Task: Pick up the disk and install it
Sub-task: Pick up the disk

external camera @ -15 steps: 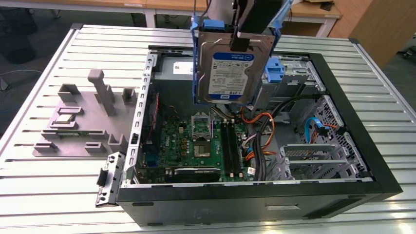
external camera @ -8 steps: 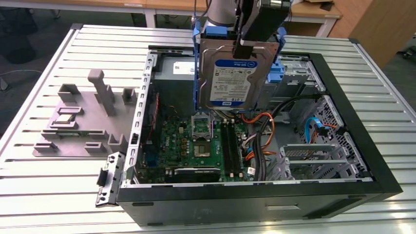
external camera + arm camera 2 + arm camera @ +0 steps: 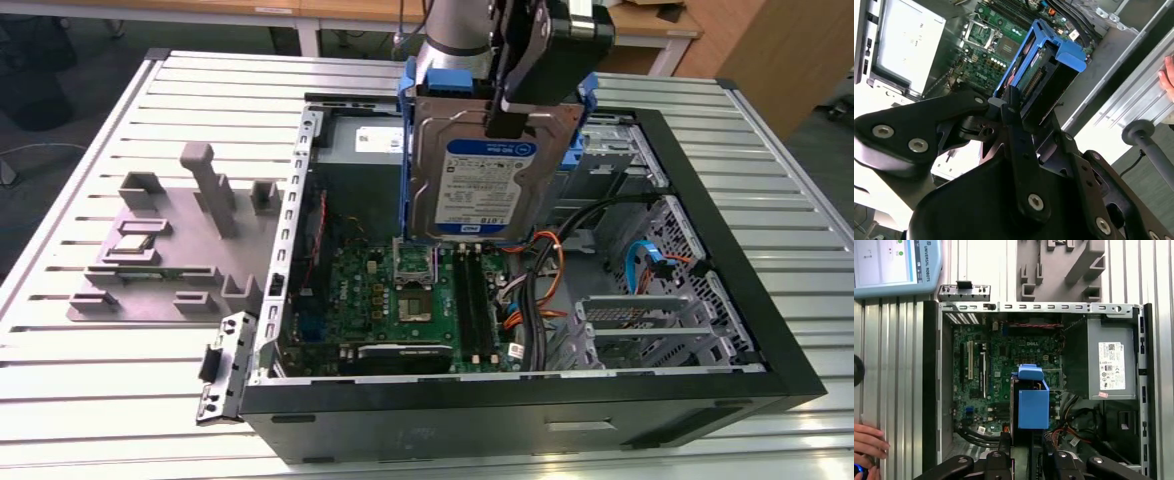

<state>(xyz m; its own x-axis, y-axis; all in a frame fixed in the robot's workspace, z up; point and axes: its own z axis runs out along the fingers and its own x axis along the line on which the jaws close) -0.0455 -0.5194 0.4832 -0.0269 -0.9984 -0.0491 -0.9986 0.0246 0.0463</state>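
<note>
gripper point(image 3: 506, 125) holding disk point(image 3: 483, 195), above motherboard point(image 3: 387, 310), cables point(image 3: 539, 300) beside

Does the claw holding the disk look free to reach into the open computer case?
Likely yes: the claw holds the disk above the computer case, its open side up, nothing between.

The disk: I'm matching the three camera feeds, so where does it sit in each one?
Exterior view: the disk hangs upright in the gripper, label facing the camera, above the motherboard.
Second wrist view: the disk is edge-on, in its blue bracket.
First wrist view: the disk shows its blue bracket end.
Shared landmark: the green motherboard beneath it.
</note>
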